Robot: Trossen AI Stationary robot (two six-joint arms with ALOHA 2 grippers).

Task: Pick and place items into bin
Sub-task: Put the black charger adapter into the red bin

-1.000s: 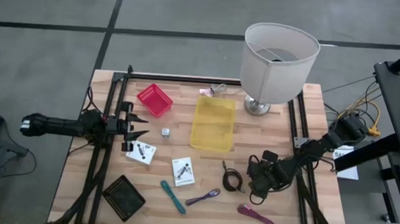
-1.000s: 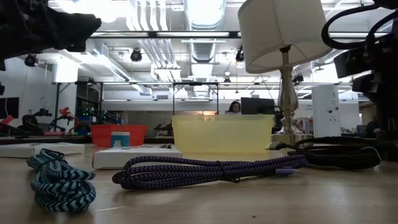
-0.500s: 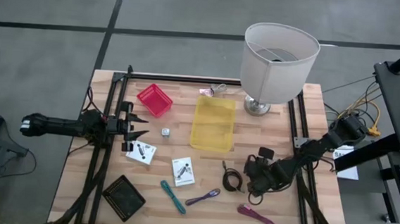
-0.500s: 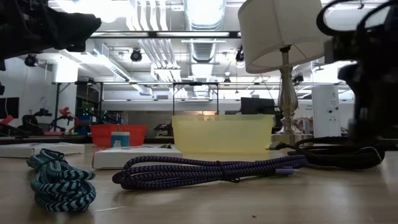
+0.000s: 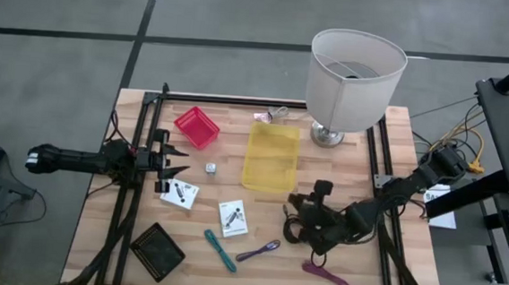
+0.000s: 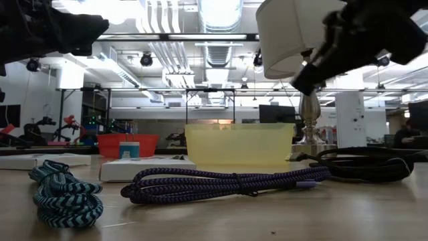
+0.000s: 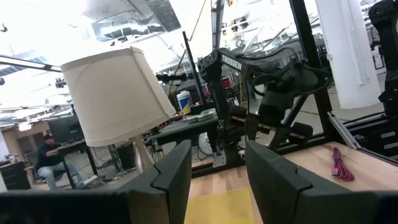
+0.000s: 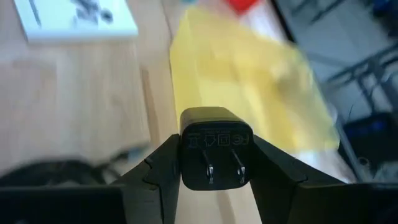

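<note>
My right gripper (image 5: 303, 209) is shut on a black plug adapter (image 8: 214, 148), just off the near right corner of the yellow bin (image 5: 271, 157) and above the coiled black cable (image 5: 297, 229). My left gripper (image 5: 178, 161) waits open at the table's left side, with nothing between its fingers (image 7: 174, 174). On the wood lie two white cards (image 5: 180, 194) (image 5: 233, 216), a teal cord (image 5: 220, 250), a purple cord (image 5: 259, 250), a magenta cord (image 5: 326, 274) and a small grey cube (image 5: 210, 168). My right gripper pinches the black plug adapter by its two opposite side faces (image 8: 184, 155) between the two fingers (image 8: 158, 168). Its two metal prongs (image 8: 222, 165) point back at the wrist camera. The fingers slant down toward the yellow bin (image 8: 249, 87). The adapter is lifted clear of the table.
A white-shaded lamp (image 5: 353, 78) stands at the far right, behind the yellow bin. A red bin (image 5: 196, 126) sits far left and a black tray (image 5: 158, 250) near left. Black frame rails (image 5: 379, 183) run along both table sides.
My right gripper has risen from beside the coiled black cable and swung toward the yellow bin, rolling and tipping from pointing steeply down to a shallower slant. It stays shut. The cable and the other items lie where they were.
</note>
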